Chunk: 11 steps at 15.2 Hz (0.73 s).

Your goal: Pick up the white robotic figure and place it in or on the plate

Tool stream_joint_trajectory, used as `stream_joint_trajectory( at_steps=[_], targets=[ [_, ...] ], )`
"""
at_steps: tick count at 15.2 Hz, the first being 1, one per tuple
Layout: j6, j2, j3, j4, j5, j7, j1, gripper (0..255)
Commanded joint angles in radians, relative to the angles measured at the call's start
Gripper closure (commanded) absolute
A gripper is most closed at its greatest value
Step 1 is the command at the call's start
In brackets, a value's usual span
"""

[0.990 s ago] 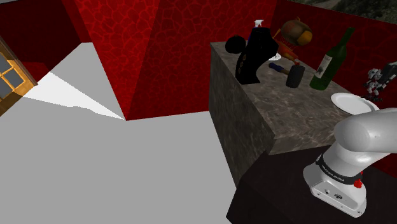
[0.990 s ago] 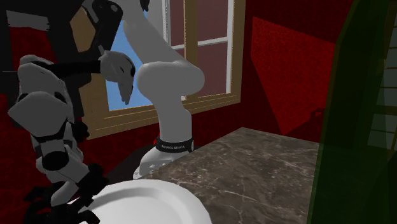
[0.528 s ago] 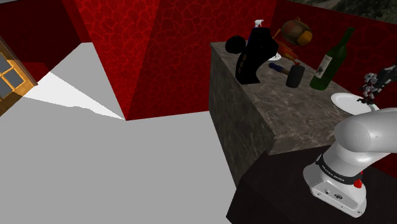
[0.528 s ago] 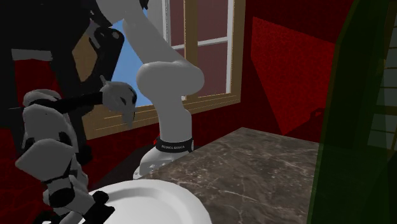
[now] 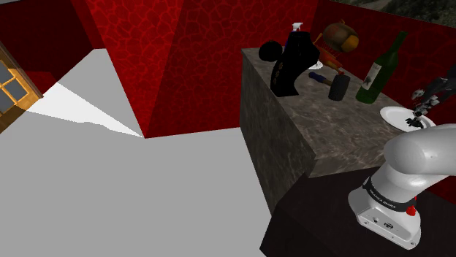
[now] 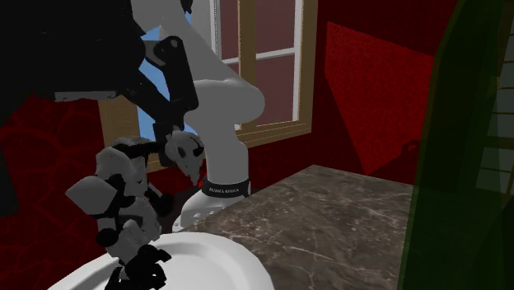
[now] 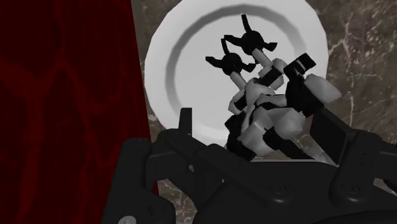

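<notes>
end effector (image 7: 262,139) | clasping white-and-black robotic figure (image 7: 275,105) | feet over plate (image 7: 181,60)

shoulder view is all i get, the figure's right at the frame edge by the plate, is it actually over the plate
Observer: Yes. In the wrist view the white robotic figure has its black feet over the inner well of the plate, not over the rim.
Operator: gripped or loose
Observer: Gripped. The wrist view shows the hand shut on the figure's body, with a finger on either side.
Operator: is it upright, and is it down on the plate
Observer: It is not upright. The second exterior view shows it leaning, with its feet lowest, right at the plate's surface. I cannot tell whether they touch.
</notes>
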Motion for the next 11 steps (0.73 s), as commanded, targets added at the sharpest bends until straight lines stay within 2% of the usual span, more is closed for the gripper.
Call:
stream_joint_trajectory(
  at_steps=[1,4,11],
  targets=[
    [-0.039,-0.015,0.021,0.014,0.010,-0.007,-0.007,0],
    [-0.132,-0.029,0.070,0.088,0.041,-0.016,-0.011,0],
    [-0.131,-0.027,0.071,0.087,0.043,-0.017,-0.013,0]
  ],
)
